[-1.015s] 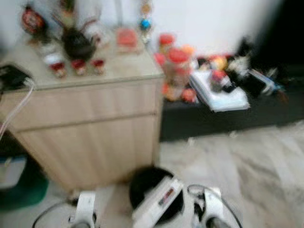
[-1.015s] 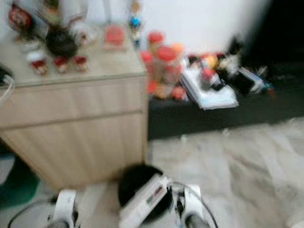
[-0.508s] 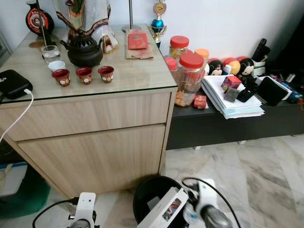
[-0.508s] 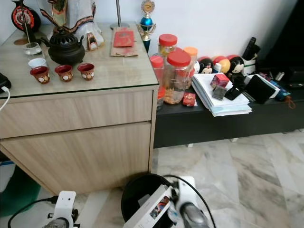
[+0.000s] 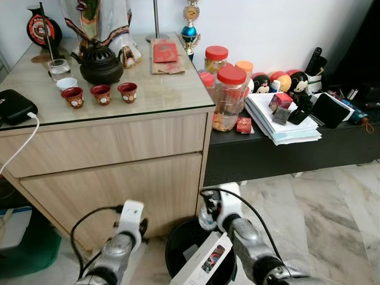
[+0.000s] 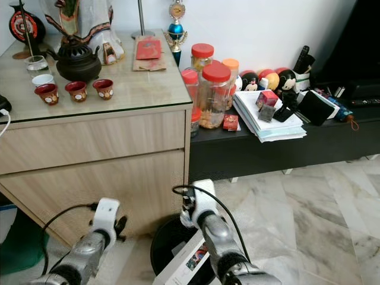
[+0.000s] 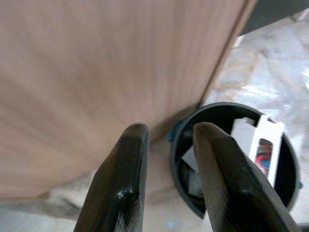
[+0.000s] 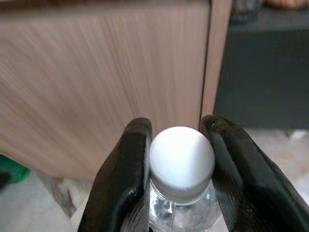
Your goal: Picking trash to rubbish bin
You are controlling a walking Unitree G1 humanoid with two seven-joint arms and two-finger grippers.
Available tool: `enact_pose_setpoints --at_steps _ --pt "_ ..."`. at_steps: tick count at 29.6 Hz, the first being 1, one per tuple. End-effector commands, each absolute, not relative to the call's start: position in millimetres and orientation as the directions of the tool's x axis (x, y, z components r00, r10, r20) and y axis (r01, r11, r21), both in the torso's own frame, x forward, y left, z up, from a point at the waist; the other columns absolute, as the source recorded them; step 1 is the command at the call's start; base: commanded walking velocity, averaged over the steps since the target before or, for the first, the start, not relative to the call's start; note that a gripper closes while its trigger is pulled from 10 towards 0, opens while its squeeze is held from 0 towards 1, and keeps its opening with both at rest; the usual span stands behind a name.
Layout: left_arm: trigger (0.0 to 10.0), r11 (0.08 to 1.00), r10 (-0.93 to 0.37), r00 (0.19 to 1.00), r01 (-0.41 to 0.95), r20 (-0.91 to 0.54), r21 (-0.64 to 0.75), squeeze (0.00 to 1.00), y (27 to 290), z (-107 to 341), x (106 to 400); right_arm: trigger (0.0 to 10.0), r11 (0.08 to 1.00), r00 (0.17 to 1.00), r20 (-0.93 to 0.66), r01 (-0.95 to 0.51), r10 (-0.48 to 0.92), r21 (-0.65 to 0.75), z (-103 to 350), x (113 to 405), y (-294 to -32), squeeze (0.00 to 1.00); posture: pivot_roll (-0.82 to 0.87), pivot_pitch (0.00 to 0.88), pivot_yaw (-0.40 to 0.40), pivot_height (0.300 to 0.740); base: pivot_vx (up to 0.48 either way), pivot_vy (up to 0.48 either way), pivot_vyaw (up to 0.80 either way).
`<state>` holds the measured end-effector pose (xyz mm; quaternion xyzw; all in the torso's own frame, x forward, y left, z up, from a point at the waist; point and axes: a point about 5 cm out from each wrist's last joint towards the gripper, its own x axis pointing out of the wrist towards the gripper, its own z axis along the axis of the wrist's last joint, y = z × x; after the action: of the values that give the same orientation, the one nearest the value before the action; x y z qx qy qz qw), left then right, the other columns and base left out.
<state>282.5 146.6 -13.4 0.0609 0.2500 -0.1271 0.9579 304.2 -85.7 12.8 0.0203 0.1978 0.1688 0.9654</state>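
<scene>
The right end effector (image 8: 176,159) is clenched on a clear plastic bottle (image 8: 179,212), its 2 black fingers (image 8: 126,174) pressed to either side of the neck just below the white cap (image 8: 182,157). Only the cap and shoulders of the bottle can be seen; the rest is cut off at the picture's edge. In the head views the right arm (image 5: 240,234) reaches forward above the black rubbish bin (image 5: 178,249), and the bottle itself is hard to make out there behind the wrist.

The bin stands on the marble floor (image 5: 320,219) just beside the corner of the wooden cabinet (image 5: 119,178). Its mouth is partly covered by a white carton (image 5: 205,264) leaning out over the rim, so little of the inside shows; the left wrist view reveals white scraps (image 7: 190,159) lower down in it.

The left end effector (image 7: 166,145) hangs released, its 2 fingers apart with nothing between them, near the cabinet front and beside the bin.

On the glass tabletop (image 5: 160,89) stand a dark teapot (image 5: 100,64) and 3 red cups (image 5: 101,94), the cups close to the front edge. A low black shelf (image 5: 285,151) to the right carries red-lidded jars (image 5: 230,95) and a stack of papers (image 5: 285,122) that overhangs its front. Open floor lies to the robot's right of the bin.
</scene>
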Motion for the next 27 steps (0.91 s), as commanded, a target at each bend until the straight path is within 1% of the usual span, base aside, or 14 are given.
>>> enact_pose_setpoints --at_steps 1,2,5,6,19,20,21,26,27 --pt "10.0 0.947 -0.244 0.834 0.315 -0.495 0.063 0.00 143.7 -13.2 282.1 10.0 0.942 0.875 -0.348 -0.320 0.335 0.102 19.5 309.8 -84.8 0.00 0.01 0.040 -0.042 0.740 0.000 0.000 0.00" --pt "10.0 0.947 -0.245 0.835 0.315 -0.493 0.062 0.00 143.1 -13.3 282.0 10.0 0.941 0.875 -0.348 -0.321 0.336 0.102 19.4 309.6 -84.8 0.44 0.01 0.040 -0.042 0.740 0.000 0.000 0.00" --pt "10.0 0.947 -0.248 0.835 0.315 -0.491 0.058 0.00 142.7 -13.3 281.9 10.0 0.941 0.874 -0.348 -0.324 0.338 0.100 19.2 309.4 -84.8 0.44 0.01 0.040 -0.042 0.740 0.000 0.000 0.00" --pt "10.0 0.948 -0.248 0.835 0.315 -0.492 0.056 0.00 142.8 -13.8 281.2 10.0 0.943 0.875 -0.353 -0.320 0.333 0.096 17.9 308.5 -86.3 1.00 0.01 0.041 -0.042 0.740 0.000 0.000 0.00" --pt "10.0 0.947 -0.254 0.830 0.318 -0.496 0.046 0.00 145.1 -16.1 278.3 10.0 0.946 0.865 -0.386 -0.311 0.320 0.088 6.9 298.8 -90.9 1.00 0.01 0.048 -0.044 0.740 0.000 0.000 0.00" --pt "10.0 0.947 -0.255 0.830 0.318 -0.497 0.045 0.00 145.3 -16.2 278.1 10.0 0.946 0.862 -0.393 -0.313 0.320 0.085 5.2 297.3 -91.1 0.60 0.01 0.049 -0.043 0.740 0.000 0.000 0.00" --pt "10.0 0.947 -0.254 0.829 0.318 -0.497 0.045 0.00 145.4 -16.3 278.0 10.0 0.946 0.860 -0.398 -0.313 0.319 0.082 4.1 296.4 -91.6 0.00 0.01 0.049 -0.043 0.740 0.000 0.000 0.00" --pt "10.0 0.947 -0.252 0.828 0.317 -0.500 0.047 0.00 146.0 -16.7 277.7 10.0 0.949 0.856 -0.414 -0.305 0.310 0.079 -0.2 292.8 -95.3 0.00 0.01 0.048 -0.041 0.740 0.000 0.000 0.00" --pt "10.0 0.948 -0.249 0.827 0.315 -0.504 0.049 0.00 146.9 -17.1 277.3 10.0 0.953 0.850 -0.437 -0.293 0.296 0.075 -5.6 288.3 -100.3 0.00 0.01 0.049 -0.040 0.740 0.000 0.000 0.00"
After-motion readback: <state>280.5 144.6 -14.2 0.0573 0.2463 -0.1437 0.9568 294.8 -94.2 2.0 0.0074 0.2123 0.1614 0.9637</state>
